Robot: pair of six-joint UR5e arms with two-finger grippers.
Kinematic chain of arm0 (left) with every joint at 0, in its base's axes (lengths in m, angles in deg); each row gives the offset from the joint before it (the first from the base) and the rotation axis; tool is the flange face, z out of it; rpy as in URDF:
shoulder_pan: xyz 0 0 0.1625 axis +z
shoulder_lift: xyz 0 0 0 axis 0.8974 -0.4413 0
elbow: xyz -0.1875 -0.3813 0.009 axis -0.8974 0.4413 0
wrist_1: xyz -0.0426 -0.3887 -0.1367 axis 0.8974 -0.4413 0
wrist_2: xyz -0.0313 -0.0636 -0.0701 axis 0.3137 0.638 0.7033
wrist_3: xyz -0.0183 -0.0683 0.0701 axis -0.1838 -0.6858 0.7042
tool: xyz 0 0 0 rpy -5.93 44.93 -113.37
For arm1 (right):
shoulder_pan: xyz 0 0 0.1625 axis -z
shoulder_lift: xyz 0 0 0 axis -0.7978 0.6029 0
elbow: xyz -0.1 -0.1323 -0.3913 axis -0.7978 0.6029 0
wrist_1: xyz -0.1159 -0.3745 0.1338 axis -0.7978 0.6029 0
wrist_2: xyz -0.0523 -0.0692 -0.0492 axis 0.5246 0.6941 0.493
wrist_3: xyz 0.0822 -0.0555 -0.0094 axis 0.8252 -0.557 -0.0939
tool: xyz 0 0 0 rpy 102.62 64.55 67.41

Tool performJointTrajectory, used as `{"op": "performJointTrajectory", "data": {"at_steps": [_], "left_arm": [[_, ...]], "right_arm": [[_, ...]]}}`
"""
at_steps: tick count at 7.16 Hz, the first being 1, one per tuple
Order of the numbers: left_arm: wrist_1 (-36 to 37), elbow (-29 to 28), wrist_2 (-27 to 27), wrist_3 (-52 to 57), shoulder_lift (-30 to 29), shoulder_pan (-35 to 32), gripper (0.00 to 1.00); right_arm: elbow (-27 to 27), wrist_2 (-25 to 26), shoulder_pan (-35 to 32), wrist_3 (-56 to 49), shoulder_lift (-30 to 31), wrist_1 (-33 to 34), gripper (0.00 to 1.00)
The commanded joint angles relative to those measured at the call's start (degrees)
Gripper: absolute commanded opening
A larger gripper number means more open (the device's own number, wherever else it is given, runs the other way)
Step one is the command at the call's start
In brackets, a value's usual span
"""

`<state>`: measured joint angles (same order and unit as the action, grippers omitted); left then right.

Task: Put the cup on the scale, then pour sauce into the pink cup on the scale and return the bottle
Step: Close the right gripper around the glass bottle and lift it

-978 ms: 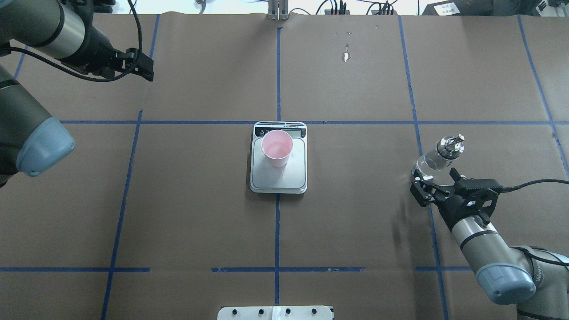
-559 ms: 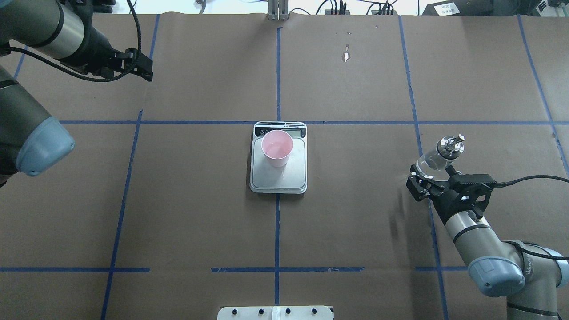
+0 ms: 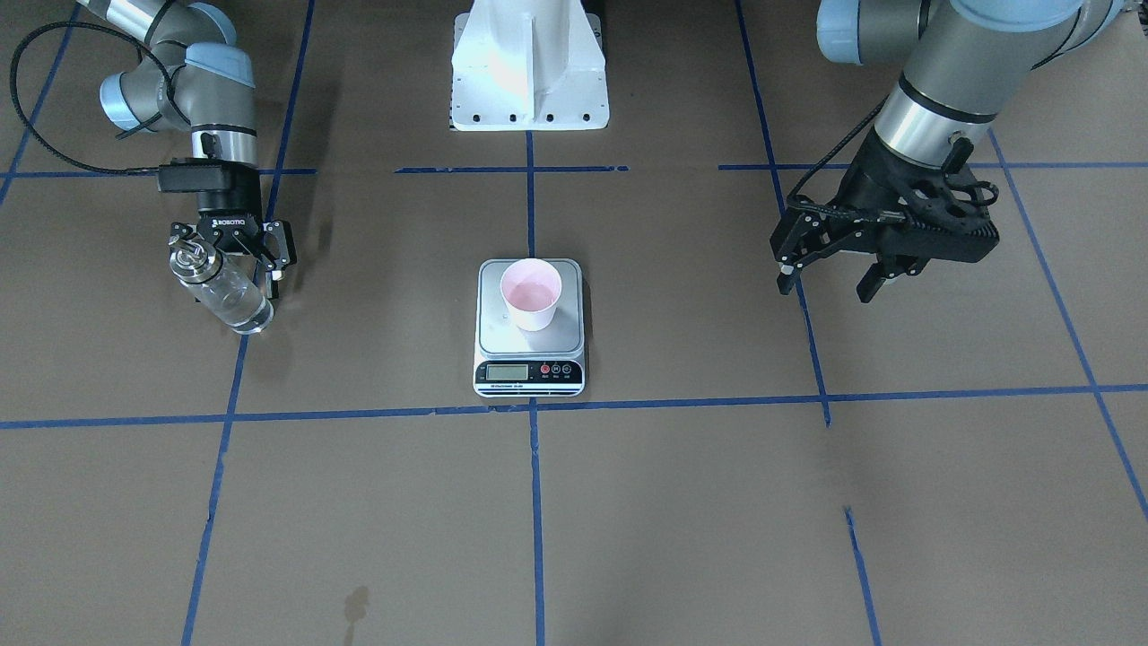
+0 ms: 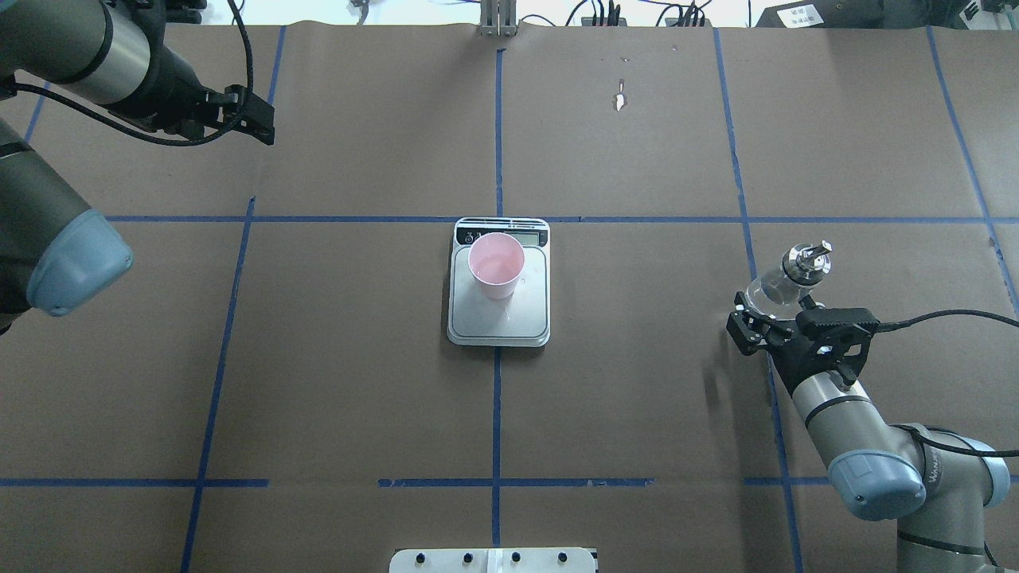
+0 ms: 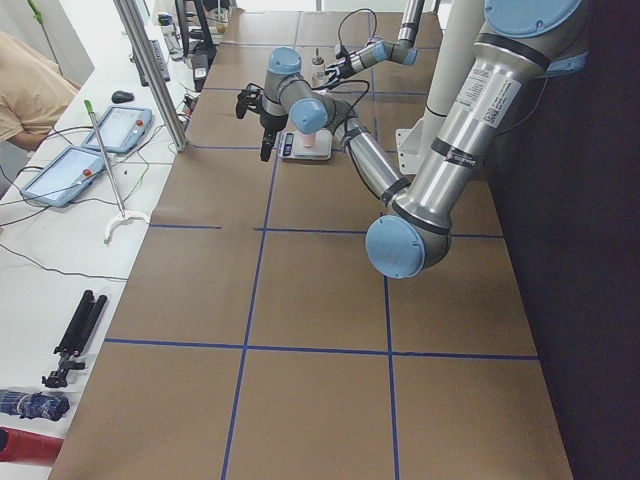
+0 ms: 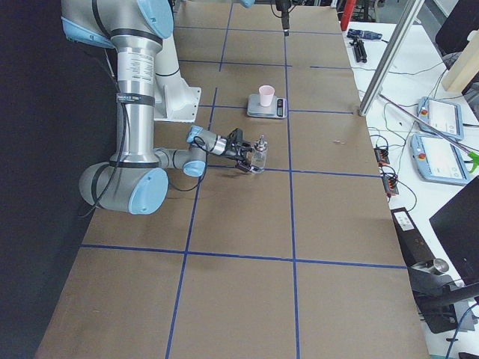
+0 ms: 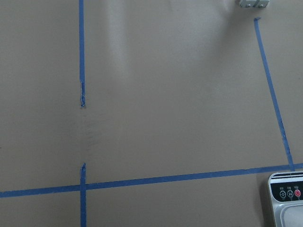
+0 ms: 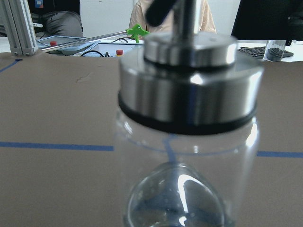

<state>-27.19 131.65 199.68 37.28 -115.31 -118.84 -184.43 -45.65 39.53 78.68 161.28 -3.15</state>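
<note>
Bottle [image 3: 229, 301], a small clear glass cylinder with a shiny metal spout cap, stands upright between the spread fingers of the right gripper [image 3: 229, 265], which is unclamped. Pale pink tapered cup [image 3: 531, 294] sits on the flat silver-grey digital scale [image 3: 529, 370], well off to that gripper's side. Left gripper [image 3: 825, 280] hangs above the table with its fingers apart and empty.

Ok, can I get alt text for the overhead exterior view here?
A pink cup stands on a grey kitchen scale at the centre of a brown table gridded with blue tape. At right, the right gripper sits open around the base of a standing glass bottle; the left gripper hangs open and empty at upper left.
</note>
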Motion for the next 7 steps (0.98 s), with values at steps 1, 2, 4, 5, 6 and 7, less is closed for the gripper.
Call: {"op": "performJointTrajectory", "data": {"at_steps": [1,2,4,5,6,7], "left_arm": [[0.09,0.18,0.0,0.0,0.06,0.0,0.91],[0.44,0.18,0.0,0.0,-0.02,0.0,0.91],[0.61,0.87,0.0,0.0,-0.02,-0.26,0.91],[2.7,1.75,0.0,0.0,-0.11,-0.09,0.91],[3.25,2.28,0.0,0.0,-0.11,-0.09,0.91],[3.25,2.29,0.0,0.0,-0.2,-0.09,0.91]], "right_arm": [[0.07,-0.53,-1.1,-0.52,-0.11,-0.01,0.99],[-0.02,-0.62,-1.2,-0.53,-0.11,-0.19,0.92],[-0.19,-0.53,-1.29,-0.53,-0.9,-0.36,0.3],[-1.15,-0.54,-1.81,-0.7,-1.6,-0.62,0.0],[-1.86,-0.1,-2.16,-3.4,-1.69,-0.63,0.0],[-3.78,-0.01,-2.95,-7.34,-1.78,-0.63,0.0]]}}
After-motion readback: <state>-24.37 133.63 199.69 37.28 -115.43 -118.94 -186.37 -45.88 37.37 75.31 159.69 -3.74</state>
